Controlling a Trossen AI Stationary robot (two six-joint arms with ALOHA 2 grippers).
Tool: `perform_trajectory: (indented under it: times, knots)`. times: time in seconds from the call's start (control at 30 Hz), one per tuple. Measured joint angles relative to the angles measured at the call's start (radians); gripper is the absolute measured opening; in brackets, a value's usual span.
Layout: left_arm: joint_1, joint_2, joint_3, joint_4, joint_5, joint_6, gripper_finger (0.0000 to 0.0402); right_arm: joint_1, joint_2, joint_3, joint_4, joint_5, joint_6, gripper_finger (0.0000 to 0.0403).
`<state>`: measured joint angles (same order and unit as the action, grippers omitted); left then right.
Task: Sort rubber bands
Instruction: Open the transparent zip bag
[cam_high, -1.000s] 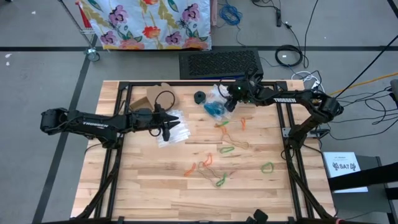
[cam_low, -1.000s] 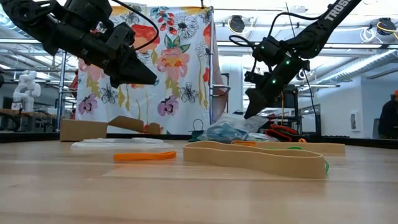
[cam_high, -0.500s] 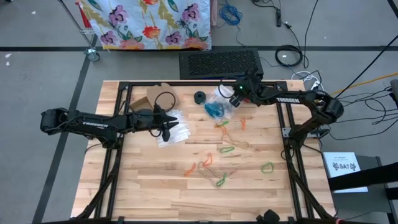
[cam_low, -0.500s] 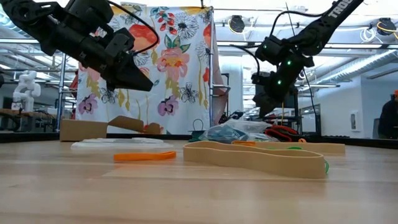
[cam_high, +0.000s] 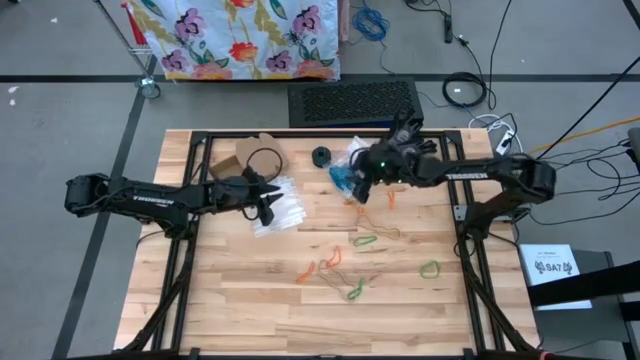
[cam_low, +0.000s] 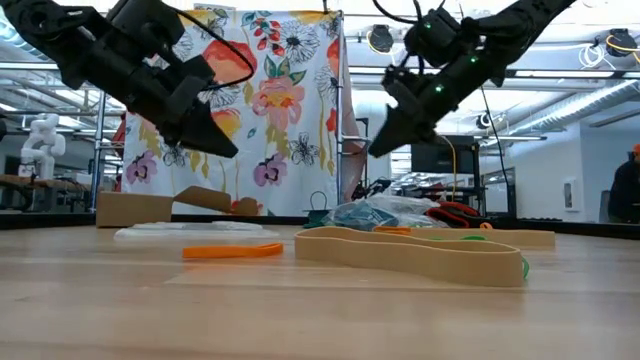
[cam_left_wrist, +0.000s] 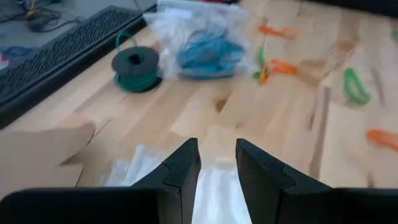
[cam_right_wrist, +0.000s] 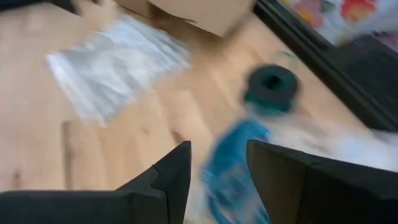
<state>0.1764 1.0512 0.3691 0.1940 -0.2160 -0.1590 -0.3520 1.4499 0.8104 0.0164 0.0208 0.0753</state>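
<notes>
Where the pale wooden desk (cam_high: 230, 300) sits within its black frame, the rubber bands (cam_high: 345, 262) lie loose across its middle and right: orange, green, tan. Blue bands fill a clear bag (cam_high: 345, 172) near the far edge, beside a dark green spool (cam_high: 321, 156). Flat clear bags (cam_high: 280, 212) and a cardboard piece (cam_high: 240, 155) lie left. Left gripper (cam_high: 272, 205) hovers over the flat bags, fingers parted, empty. Right gripper (cam_high: 362, 190) hangs by the blue bag, apparently parted and empty, though blurred. Behind: floral cloth (cam_low: 270, 110), grey floor (cam_high: 60, 130) with cables.
</notes>
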Motion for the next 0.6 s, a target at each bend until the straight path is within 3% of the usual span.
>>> perform_trajectory:
  times: [0.33,0.6]
  knots:
    - [0.000,0.028,0.000,-0.202,-0.071,-0.016,0.0109,0.135,0.134,0.000,0.196,0.000,0.054,0.0146]
    - [0.039,0.140,-0.033,-0.161,-0.078,-0.044,0.0109,0.187,0.184,0.000,0.201,0.002,0.090,0.0146]
